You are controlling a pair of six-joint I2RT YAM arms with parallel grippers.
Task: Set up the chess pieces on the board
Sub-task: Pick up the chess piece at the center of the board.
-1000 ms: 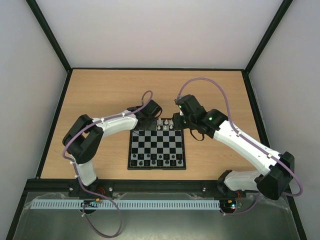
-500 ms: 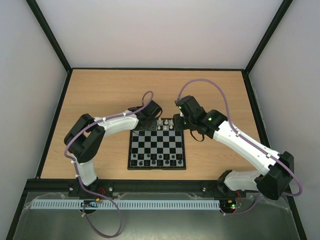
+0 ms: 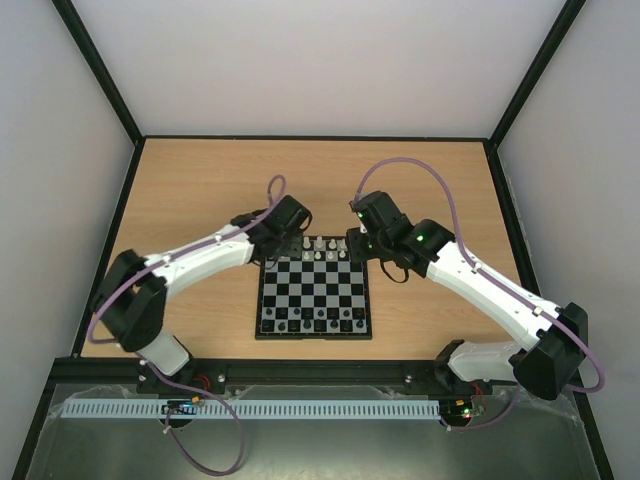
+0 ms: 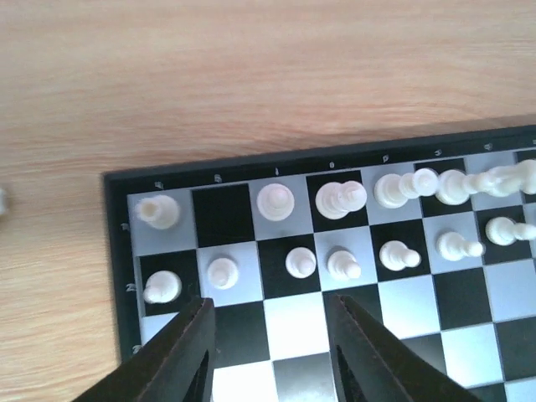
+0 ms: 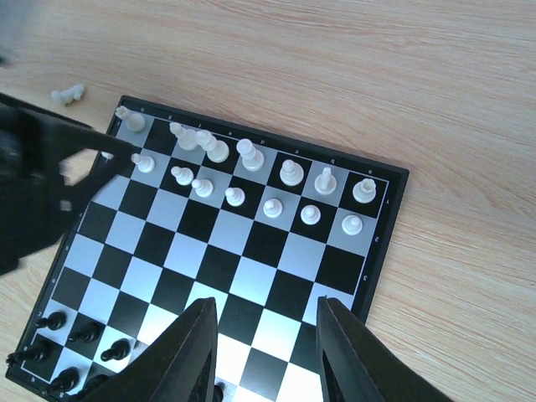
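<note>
The board (image 3: 315,295) lies on the wooden table between my arms. Whitish chess pieces (image 3: 325,250) stand in its two far rows. In the left wrist view the pieces (image 4: 285,201) fill both rows, except one bare black square second from the left in the back row. One loose whitish piece (image 5: 67,95) lies on the table off the board's far left corner and also shows in the left wrist view (image 4: 2,201). My left gripper (image 4: 272,335) is open and empty above that corner of the board (image 4: 120,251). My right gripper (image 5: 266,352) is open and empty, high above the board (image 5: 251,243).
Tiny black pieces (image 3: 310,322) stand along the board's near rows, also in the right wrist view (image 5: 50,322). My left gripper's dark body (image 5: 33,193) overhangs the board's left side. Black frame rails border the table.
My left arm has moved its elbow out and swung left, and its gripper has shifted a little left along the board's far edge. The right arm has barely moved.
</note>
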